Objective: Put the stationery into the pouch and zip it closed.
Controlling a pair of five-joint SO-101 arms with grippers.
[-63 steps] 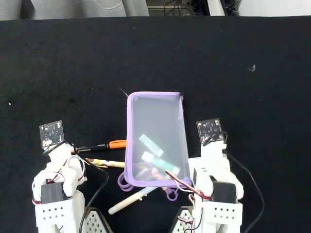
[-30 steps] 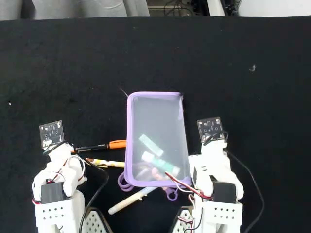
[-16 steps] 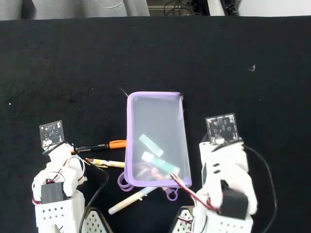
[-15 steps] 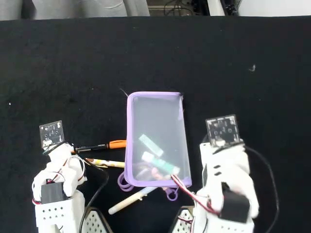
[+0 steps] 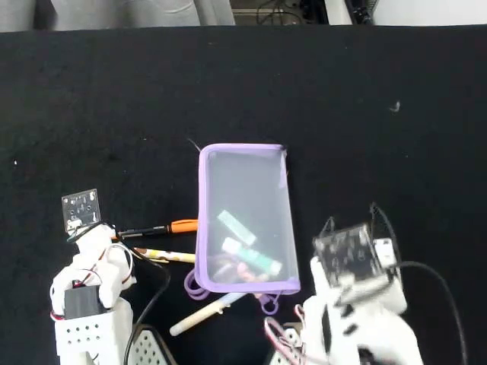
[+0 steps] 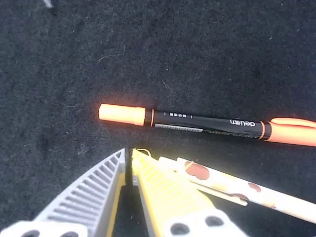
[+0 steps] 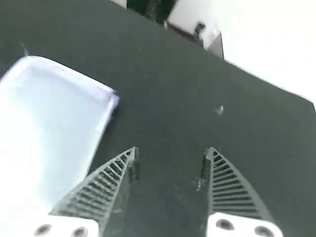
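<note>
One arm moves: your right gripper (image 7: 170,154) lifts beside the pouch (image 5: 243,199), jaws wide and empty, left gripper (image 6: 127,153) pinched together on nothing, pens (image 5: 163,255) not yet in the pouch.

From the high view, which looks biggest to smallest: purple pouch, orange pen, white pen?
Purple pouch, clearly largest.
Orange pen and white pen look about alike in length, so I won't rank them.
</note>
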